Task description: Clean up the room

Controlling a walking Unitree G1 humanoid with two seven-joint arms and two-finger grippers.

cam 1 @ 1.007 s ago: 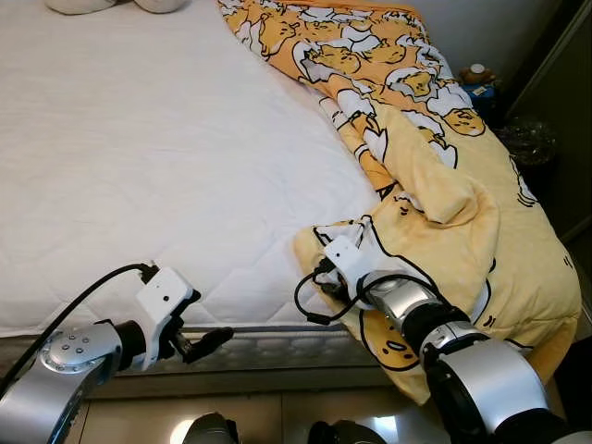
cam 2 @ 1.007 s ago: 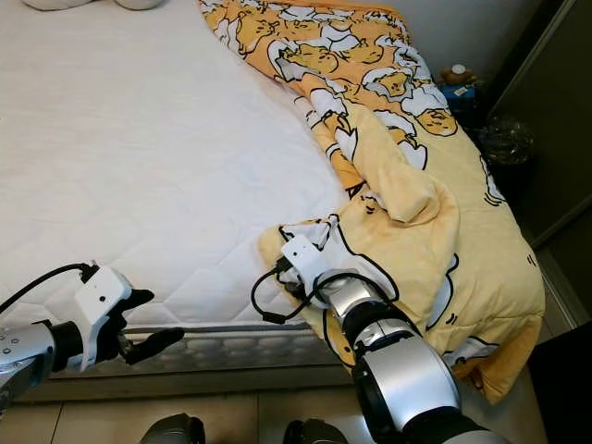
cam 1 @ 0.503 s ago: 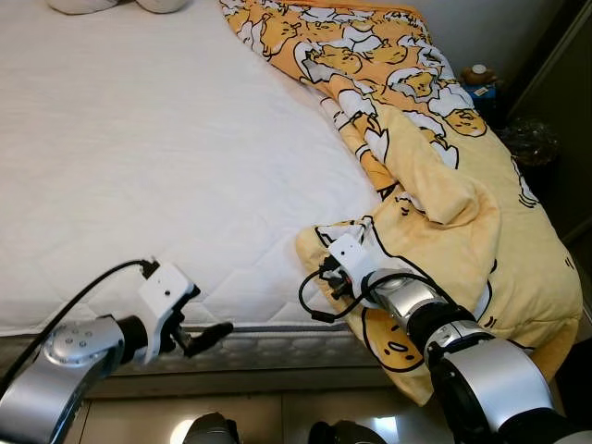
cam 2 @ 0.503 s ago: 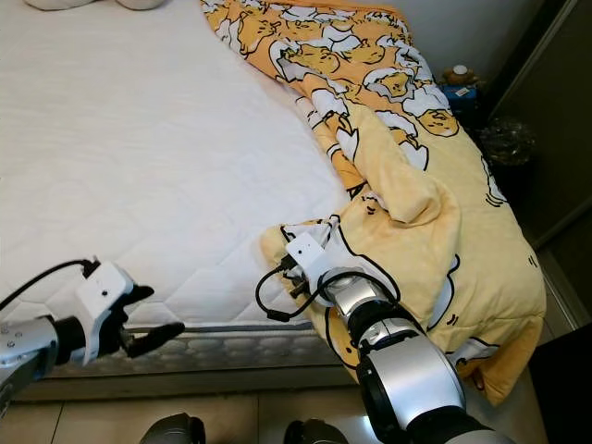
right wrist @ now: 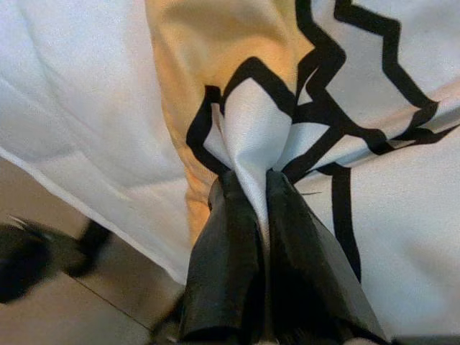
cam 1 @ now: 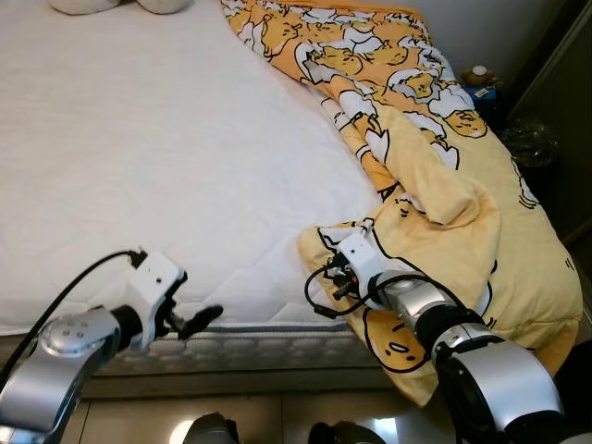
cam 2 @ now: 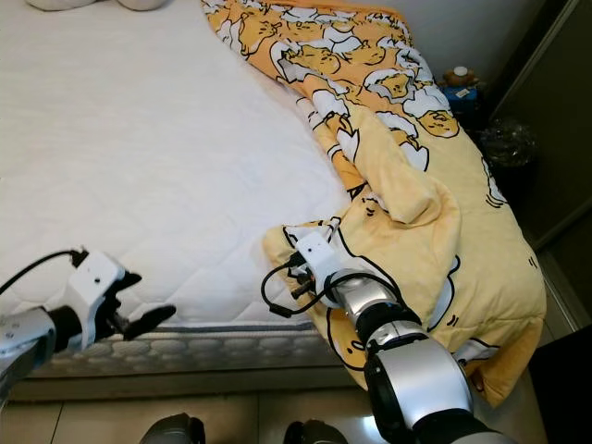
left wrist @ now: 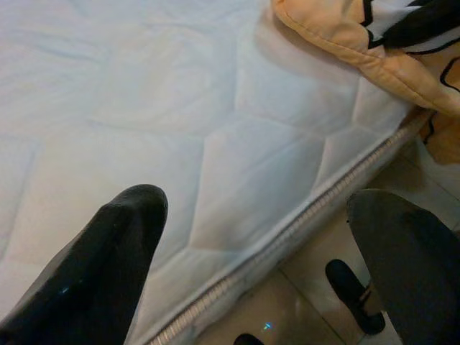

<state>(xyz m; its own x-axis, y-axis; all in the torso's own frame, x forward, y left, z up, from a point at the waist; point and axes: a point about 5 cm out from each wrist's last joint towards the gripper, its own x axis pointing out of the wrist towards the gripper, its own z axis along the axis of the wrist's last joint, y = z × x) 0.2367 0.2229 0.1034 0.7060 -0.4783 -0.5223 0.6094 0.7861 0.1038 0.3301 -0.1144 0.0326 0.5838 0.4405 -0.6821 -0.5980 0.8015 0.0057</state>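
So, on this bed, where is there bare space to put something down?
The white mattress is bare from the pillows at its head down to its foot edge, and across to the yellow blanket. The robot's right side is crowded: the blanket lies bunched there, the right gripper pinching its corner. The left gripper, open, is at the foot edge.

blanket (cam 1: 435, 166): soft matt cloth | mattress (cam 1: 139, 157): quilted white fabric
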